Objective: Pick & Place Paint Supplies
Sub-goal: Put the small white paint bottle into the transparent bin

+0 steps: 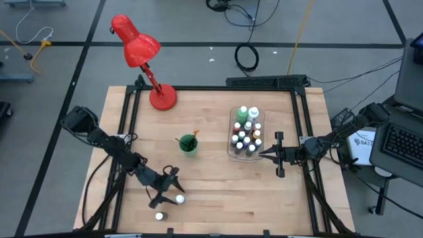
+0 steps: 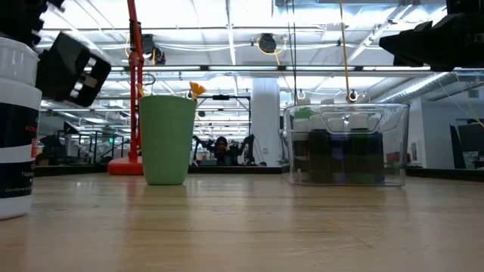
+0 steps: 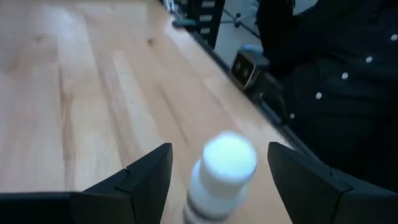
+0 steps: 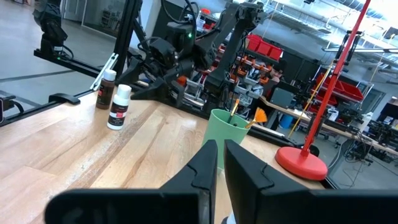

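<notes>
Straddling an upright white-capped bottle (image 3: pixel 221 171) near the surface's front-left edge, left tool (image 3: pixel 217 180) gapes wide, bottle axis vertical between fingers; right tool (image 1: pixel 274 153) waits shut beside tray (image 1: pixel 232 153).

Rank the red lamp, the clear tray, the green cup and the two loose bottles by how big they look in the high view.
1. red lamp
2. clear tray
3. green cup
4. The two loose bottles, near the open left gripper, look alike; no ranking between them.
</notes>
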